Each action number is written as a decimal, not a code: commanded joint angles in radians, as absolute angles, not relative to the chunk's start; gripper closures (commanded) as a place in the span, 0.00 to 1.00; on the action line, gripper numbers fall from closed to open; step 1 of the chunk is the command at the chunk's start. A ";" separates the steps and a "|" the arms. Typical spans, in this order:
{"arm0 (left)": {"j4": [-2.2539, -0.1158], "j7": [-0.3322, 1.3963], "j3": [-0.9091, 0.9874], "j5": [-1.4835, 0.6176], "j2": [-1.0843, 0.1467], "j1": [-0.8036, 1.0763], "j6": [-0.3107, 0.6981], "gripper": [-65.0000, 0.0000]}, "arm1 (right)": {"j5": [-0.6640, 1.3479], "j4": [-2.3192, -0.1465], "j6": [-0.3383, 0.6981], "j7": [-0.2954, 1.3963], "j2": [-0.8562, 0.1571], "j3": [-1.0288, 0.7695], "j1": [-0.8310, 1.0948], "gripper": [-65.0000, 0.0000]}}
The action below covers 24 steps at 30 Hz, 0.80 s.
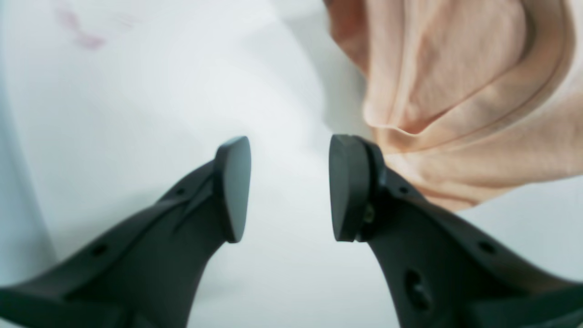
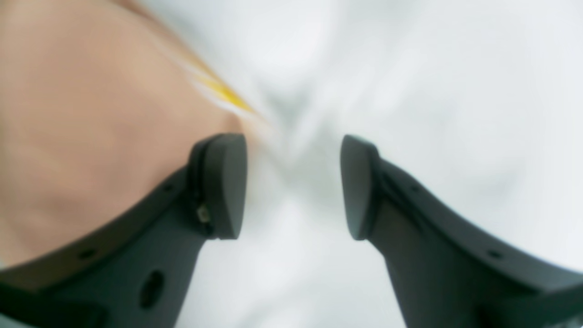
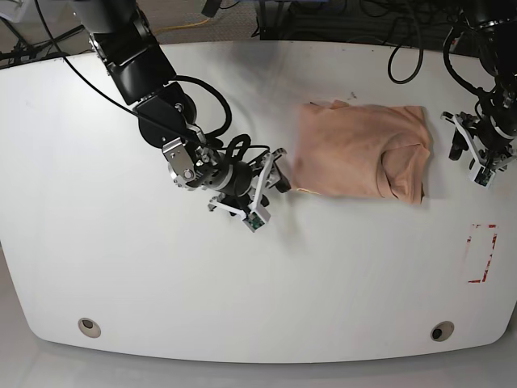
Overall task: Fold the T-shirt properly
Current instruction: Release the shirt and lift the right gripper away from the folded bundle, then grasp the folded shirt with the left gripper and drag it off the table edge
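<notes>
Both claws stood open and empty. Left claw (image 1: pixel 289 187) hovered by the counter's (image 3: pixel 121 267) right edge, just beside the folded T-shirt's (image 3: pixel 359 149) collar end. Right claw (image 2: pixel 294 184) hung near mid-counter, at the shirt's opposite edge. That shirt lay toward the far right corner, near a red mark (image 3: pixel 483 254).

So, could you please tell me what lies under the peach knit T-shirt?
The peach knit T-shirt lies folded on the white table. Anything beneath its layers is covered and cannot be seen.
</notes>
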State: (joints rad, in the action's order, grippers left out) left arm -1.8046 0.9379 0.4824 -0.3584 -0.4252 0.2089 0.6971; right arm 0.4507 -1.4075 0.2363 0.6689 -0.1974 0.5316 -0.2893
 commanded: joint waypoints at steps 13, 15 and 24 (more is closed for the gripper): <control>-1.871 0.975 0.490 -0.355 -0.265 0.338 0.698 0.60 | 0.395 -1.270 0.245 0.616 -0.027 0.601 -0.410 0.53; -1.871 0.975 0.484 -0.354 -0.229 0.343 0.698 0.60 | 0.343 -1.214 0.246 0.582 -0.005 0.604 -0.420 0.53; -1.762 0.957 0.377 -0.148 -0.140 0.272 0.698 0.60 | 0.191 -1.084 0.302 0.484 -0.022 0.601 -0.449 0.53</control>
